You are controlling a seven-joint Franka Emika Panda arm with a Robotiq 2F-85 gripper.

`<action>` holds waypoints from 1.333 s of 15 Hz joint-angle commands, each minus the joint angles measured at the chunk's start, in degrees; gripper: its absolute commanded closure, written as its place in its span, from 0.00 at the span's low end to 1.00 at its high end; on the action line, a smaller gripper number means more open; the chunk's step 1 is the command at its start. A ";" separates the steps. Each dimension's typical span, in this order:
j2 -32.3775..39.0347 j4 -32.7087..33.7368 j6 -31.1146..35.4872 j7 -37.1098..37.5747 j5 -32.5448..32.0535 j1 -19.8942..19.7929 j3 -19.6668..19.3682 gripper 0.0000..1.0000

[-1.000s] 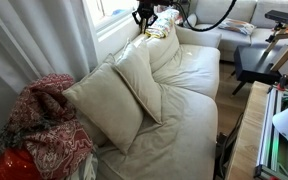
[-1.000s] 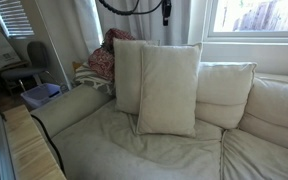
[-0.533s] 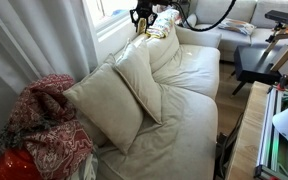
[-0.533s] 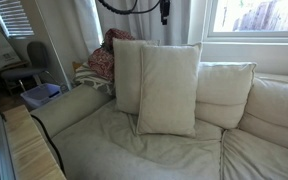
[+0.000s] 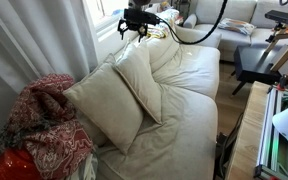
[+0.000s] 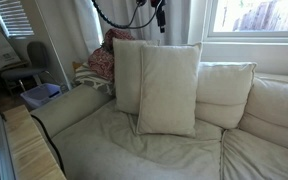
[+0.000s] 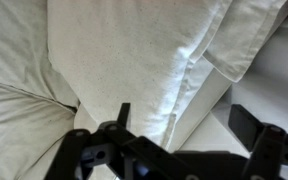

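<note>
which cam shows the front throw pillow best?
In an exterior view the front pillow shows whole and face-on: best. In an exterior view from above the same pillow is slanted and foreshortened. The wrist view shows only part of a pillow's face; which pillow, unclear.

Red patterned blanket point(image 5: 44, 120) lies heaped at lower left in an exterior view, with a shiny red object point(image 5: 12, 166) just below it in the frame corner. Pale curtain point(image 5: 39, 40) hangs across the upper left. Wooden tabletop point(image 5: 246, 135) runs down the right edge. In an exterior view, blue bin point(image 6: 41, 95) sits at middle left and a bright window point(image 6: 252, 16) at upper right.
</note>
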 commanded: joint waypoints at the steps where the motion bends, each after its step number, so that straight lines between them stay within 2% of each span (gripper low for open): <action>1: 4.69 1.21 2.74 2.14 -2.89 1.87 -1.66 0.00; 7: 11.58 5.95 5.48 3.12 -2.03 2.09 -1.78 0.00; 12: 16.57 9.76 11.90 8.06 -1.15 2.73 -2.59 0.01; 13: 17.47 10.51 12.24 8.87 -1.32 2.89 -2.87 0.17; 14: 18.46 11.27 11.79 9.82 -1.67 3.22 -3.38 0.26; 16: 19.93 12.43 10.46 10.96 -2.78 3.99 -4.58 0.40; 20: 20.69 14.51 6.16 10.27 -2.68 3.49 -4.43 0.69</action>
